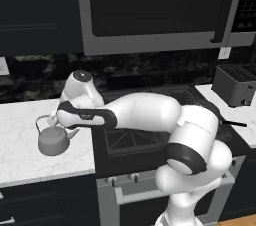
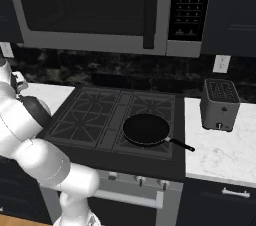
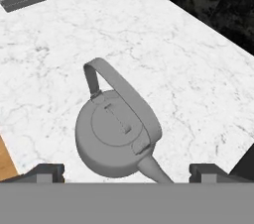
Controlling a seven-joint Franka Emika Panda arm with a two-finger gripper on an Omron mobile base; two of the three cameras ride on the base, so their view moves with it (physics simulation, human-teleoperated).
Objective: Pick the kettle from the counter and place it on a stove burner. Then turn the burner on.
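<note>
With its jaws spread wide, the gripper (image 3: 124,171) hangs above the kettle (image 1: 53,139) on the counter (image 1: 22,120) beside the stove burner (image 2: 90,115) — closing off-centre could, I judge, slip off the thin arched handle (image 3: 124,94) — or tip the kettle.

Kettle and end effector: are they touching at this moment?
Apart. In the hand view the end effector has its fingertips spread wide, white counter showing between each and the kettle.
</note>
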